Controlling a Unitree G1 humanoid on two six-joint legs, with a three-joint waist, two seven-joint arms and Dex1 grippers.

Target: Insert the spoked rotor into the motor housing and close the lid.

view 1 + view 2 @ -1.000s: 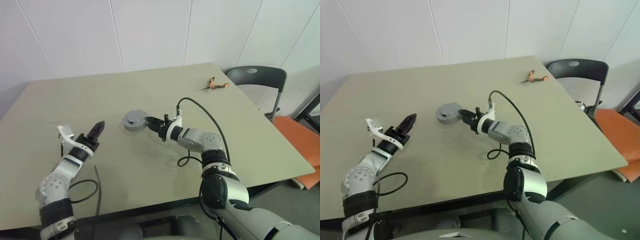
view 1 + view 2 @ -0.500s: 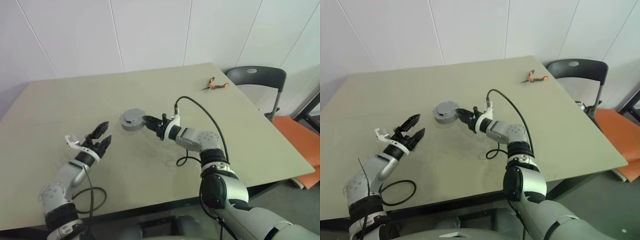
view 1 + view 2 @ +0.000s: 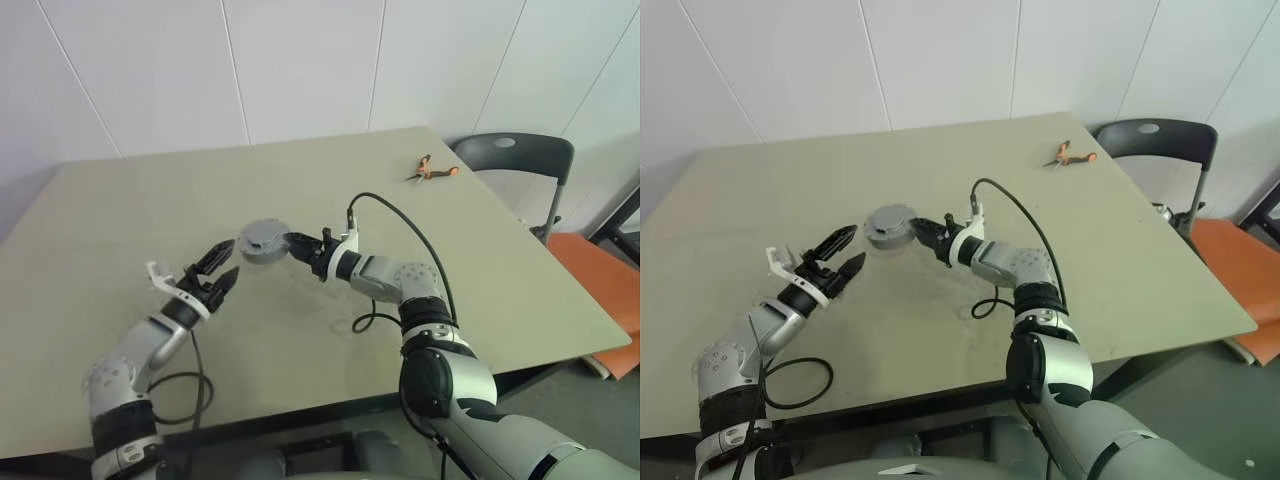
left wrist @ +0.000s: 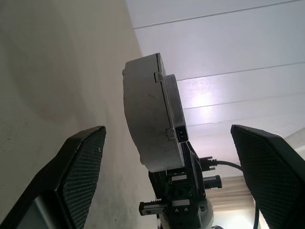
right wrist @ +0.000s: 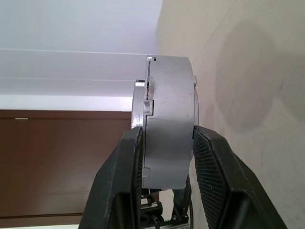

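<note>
Left claw [image 3: 222, 268] has come in from the near left of the table [image 3: 120, 210] toward its middle, and its two black fingers, about half open a second ago, now stand spread wide, holding nothing. It hangs just beside the motor housing [image 3: 264, 240], apart from it. Right claw [image 3: 296, 243] has kept its place, clenched on the housing's edge and holding the grey puck lifted clear of the table; the housing has hardly shifted.

From the right wrist, both finger pads [image 5: 127, 181] press the housing's [image 5: 169, 119] two flat faces, with a thin seam running around its rim; the lid looks seated there, though I cannot be sure. From the left wrist, the housing [image 4: 152, 124] stands edge-on between the spread fingers [image 4: 81, 167], untouched, the right claw [image 4: 178, 183] gripping it from the far side.

Orange-handled pliers [image 3: 432, 170] lie at the table's far right corner, near a grey chair [image 3: 515, 160].
</note>
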